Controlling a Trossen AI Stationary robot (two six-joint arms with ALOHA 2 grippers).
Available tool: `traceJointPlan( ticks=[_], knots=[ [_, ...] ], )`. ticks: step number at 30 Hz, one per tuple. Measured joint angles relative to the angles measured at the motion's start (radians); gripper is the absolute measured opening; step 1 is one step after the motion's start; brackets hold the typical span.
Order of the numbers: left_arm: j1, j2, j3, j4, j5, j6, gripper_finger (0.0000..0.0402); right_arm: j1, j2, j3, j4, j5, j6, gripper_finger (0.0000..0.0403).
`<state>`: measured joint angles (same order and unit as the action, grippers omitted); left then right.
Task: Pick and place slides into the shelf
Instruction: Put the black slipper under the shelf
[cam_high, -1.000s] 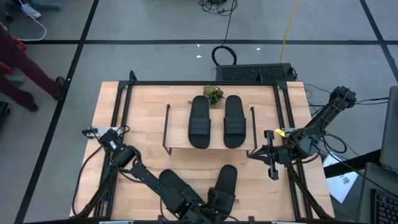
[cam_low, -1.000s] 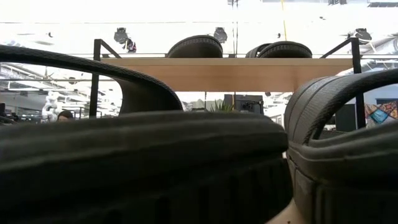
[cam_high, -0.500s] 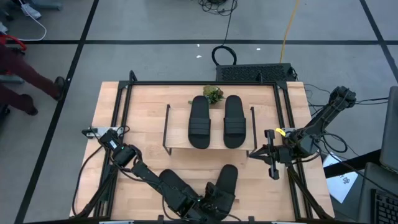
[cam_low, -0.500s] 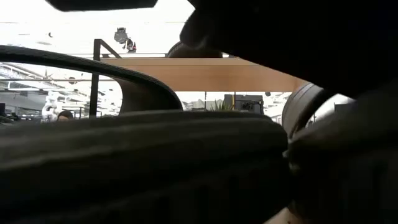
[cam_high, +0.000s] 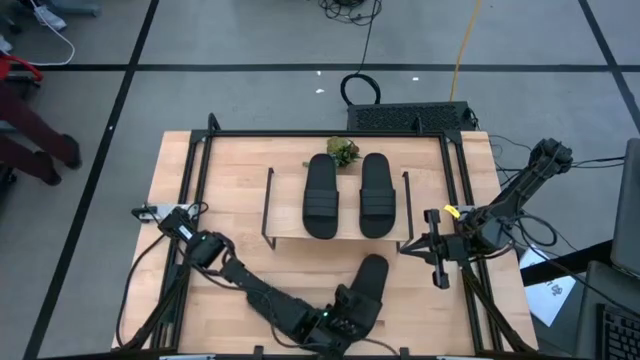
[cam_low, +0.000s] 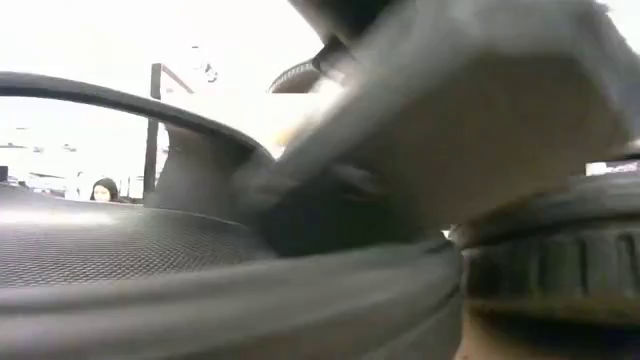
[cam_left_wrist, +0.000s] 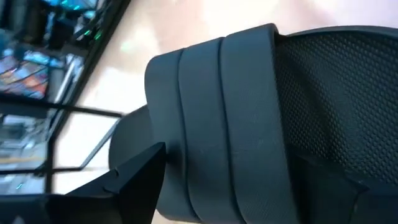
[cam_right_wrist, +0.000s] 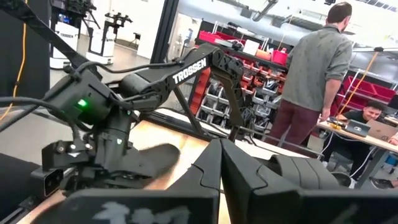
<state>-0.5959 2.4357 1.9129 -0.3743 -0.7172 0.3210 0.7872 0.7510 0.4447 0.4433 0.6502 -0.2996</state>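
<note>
Two black slides (cam_high: 321, 195) (cam_high: 377, 195) lie side by side on the shelf's wood top board (cam_high: 285, 200). A third slide (cam_high: 372, 280) lies on the table near its near edge. My left gripper (cam_high: 350, 305) is low over it and open. In the left wrist view the gripper (cam_left_wrist: 229, 158) straddles the ribbed strap (cam_left_wrist: 224, 118). A fourth slide (cam_low: 150, 260) fills the low view's left; in the high view my left arm hides it. My right gripper (cam_high: 408, 247) waits shut just right of the shelf. My left gripper comes slanting down from the near-left, its fingers set across the strap (cam_left_wrist: 205, 143) of the near slide. One finger (cam_left_wrist: 134, 177) stands on the toe side, the other (cam_left_wrist: 339, 183) over the dotted footbed. Whether they touch the slide cannot be told. The slide lies on the table.
A small green plant (cam_high: 343, 150) sits at the shelf's far edge. The table's black frame rails (cam_high: 200, 180) run along both sides. Bare wood lies between the shelf and the near slide. People (cam_right_wrist: 314, 74) stand beyond the table, and one walks past its left (cam_high: 25, 120).
My left arm has reached farther out, bringing its gripper down over the near slide's strap. That slide has shifted a little toward the far edge. In the low view the gripper now blocks the shelf.
</note>
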Motion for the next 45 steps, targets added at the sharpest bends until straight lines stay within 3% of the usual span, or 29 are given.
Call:
traceJointPlan(
  ticks=[4,6,9,13,14,20,29,38,45],
  knots=[
    [0.023,0.002,0.000,0.024,-0.006,0.029,0.0301,0.000,0.000,-0.006,0.009,0.000,-0.003,0.0000],
    [0.033,0.002,0.000,0.021,0.030,0.030,0.0275,0.000,0.000,-0.007,0.009,0.000,-0.003,0.0000],
    [0.042,0.002,0.000,0.017,0.049,0.008,0.0189,0.000,0.000,-0.007,0.009,0.000,-0.003,0.0000],
    [0.044,0.001,-0.001,0.013,0.046,-0.003,0.0035,0.000,0.000,-0.007,0.009,-0.001,-0.003,0.0000],
    [0.042,0.000,-0.001,0.011,0.044,-0.003,0.0021,0.000,0.000,-0.007,0.009,-0.001,-0.003,0.0000],
    [0.008,-0.012,-0.002,0.001,-0.113,-0.019,0.0005,0.000,0.000,-0.007,0.009,-0.001,-0.003,0.0000],
    [-0.052,-0.108,-0.003,0.008,-0.277,-0.186,0.0002,0.000,0.000,-0.008,0.009,-0.001,-0.004,0.0000],
    [-0.048,-0.115,0.040,-0.030,-0.279,-0.416,0.0001,0.000,0.000,-0.008,0.009,-0.001,-0.002,0.0000],
    [-0.010,-0.114,0.040,-0.086,-0.254,-0.436,0.0000,0.000,0.000,-0.008,0.009,-0.001,-0.003,0.0000]
  ],
)
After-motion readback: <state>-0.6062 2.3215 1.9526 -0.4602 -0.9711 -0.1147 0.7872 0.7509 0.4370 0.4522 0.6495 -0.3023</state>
